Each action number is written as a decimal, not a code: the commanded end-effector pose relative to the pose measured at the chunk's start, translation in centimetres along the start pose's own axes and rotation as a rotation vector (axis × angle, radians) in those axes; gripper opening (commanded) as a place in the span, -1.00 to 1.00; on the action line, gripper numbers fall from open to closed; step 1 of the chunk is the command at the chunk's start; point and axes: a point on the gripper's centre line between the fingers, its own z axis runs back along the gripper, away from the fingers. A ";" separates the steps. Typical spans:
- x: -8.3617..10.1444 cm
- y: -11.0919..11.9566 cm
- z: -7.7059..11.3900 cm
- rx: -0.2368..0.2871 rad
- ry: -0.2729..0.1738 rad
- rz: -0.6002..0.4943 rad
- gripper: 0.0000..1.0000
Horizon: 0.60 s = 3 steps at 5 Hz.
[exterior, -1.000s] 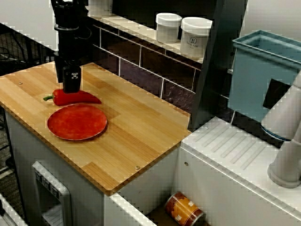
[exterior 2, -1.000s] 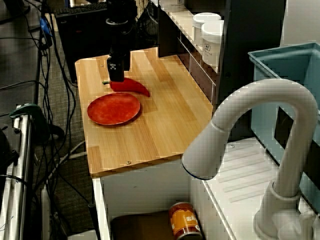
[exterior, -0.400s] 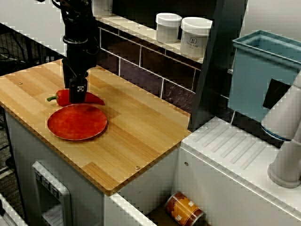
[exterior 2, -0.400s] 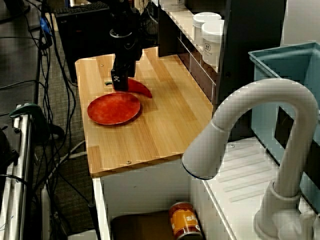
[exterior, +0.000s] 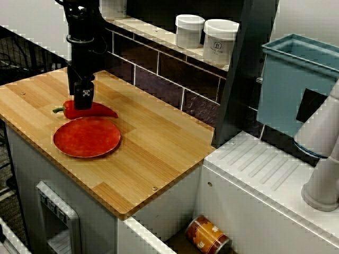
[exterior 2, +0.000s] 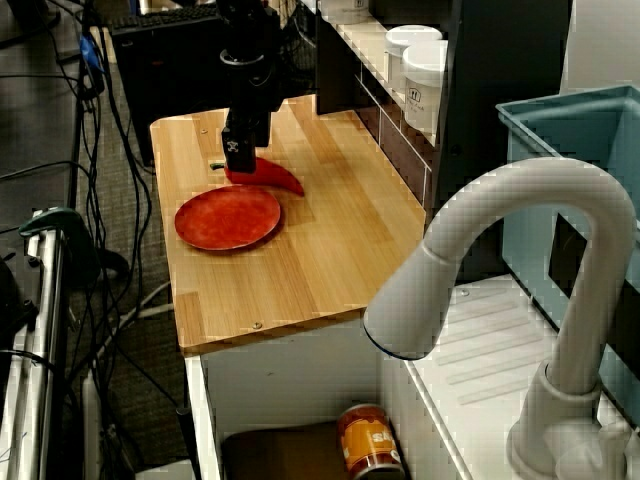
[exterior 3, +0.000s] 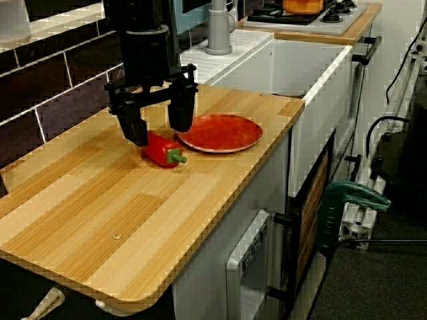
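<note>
A red bell pepper [exterior: 93,110] [exterior 2: 268,175] [exterior 3: 162,151] lies on its side on the wooden counter [exterior: 159,153], right by the far rim of a flat red plate [exterior: 86,137] [exterior 2: 228,216] [exterior 3: 219,132]. My black gripper [exterior: 82,100] [exterior 2: 237,163] [exterior 3: 159,128] points straight down over the pepper's stem end. In the view from the counter's end its two fingers [exterior 3: 137,127] stand spread apart, one on each side of the pepper, with their tips just above its top. The gripper is open and holds nothing.
Two white jars [exterior: 189,30] [exterior: 220,41] stand on the tiled ledge behind the counter. A teal bin [exterior: 296,79], a white faucet [exterior 2: 500,250] and a ribbed drainboard [exterior: 265,169] lie past the counter's far end. A can [exterior: 207,236] lies below.
The gripper swung a little toward the plate, then came back and rose slightly. The pepper has shifted a small way along the counter and still lies beside the plate.
</note>
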 end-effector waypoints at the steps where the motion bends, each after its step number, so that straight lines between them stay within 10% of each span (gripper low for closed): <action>1: 0.4 1.5 0.5 0.019 -0.011 0.009 1.00; 3: 0.7 1.5 0.0 0.005 0.006 0.001 1.00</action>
